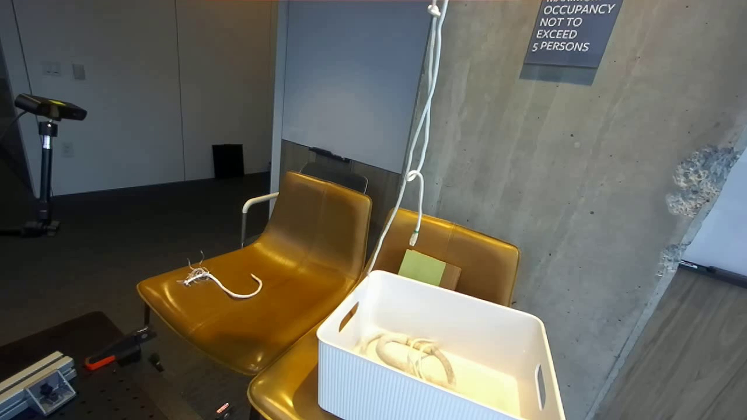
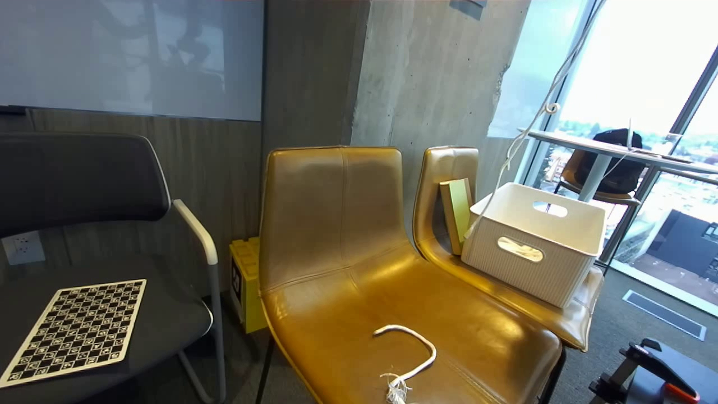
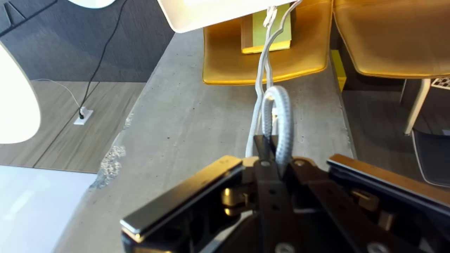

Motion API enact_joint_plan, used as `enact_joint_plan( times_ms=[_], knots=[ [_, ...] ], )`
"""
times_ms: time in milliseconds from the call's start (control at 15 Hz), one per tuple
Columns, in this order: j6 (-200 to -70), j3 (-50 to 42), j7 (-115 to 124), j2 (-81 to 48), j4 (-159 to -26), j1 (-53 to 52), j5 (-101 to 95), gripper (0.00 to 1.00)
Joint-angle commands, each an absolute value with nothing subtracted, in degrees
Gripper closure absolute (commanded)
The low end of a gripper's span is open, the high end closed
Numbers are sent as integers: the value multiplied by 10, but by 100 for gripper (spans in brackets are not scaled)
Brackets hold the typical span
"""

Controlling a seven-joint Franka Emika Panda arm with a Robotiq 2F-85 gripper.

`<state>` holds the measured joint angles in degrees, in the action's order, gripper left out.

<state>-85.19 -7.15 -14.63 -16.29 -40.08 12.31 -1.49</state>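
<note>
The pincer (image 3: 270, 149) is pinched nearly closed on the white rope (image 3: 285, 119); looks like a loose knot (image 1: 413, 175)'s in, tail (image 1: 421, 202) dangling, not snugged yet.

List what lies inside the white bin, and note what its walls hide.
In an exterior view, a pale coil of rope lies inside the white bin. Its near wall hides the bottom strip just behind it; anything there cannot be seen.

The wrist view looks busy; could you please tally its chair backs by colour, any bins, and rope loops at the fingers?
Tan chair backs: 2
Dark chair back: 1
White bin: 1
White rope loop at the fingers: 1
Total: 5
</note>
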Motion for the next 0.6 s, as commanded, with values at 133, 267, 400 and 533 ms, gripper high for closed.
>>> enact_joint_plan(
  times_ms=[133,267,400,533],
  knots=[
    [-795,-72,-147,-207,-264,198,45,99],
    [-784,-70,-145,-213,-227,206,44,99],
    [-776,-69,-144,-217,-201,206,36,99],
    [-806,-68,-144,-184,-253,194,24,99]
  ],
)
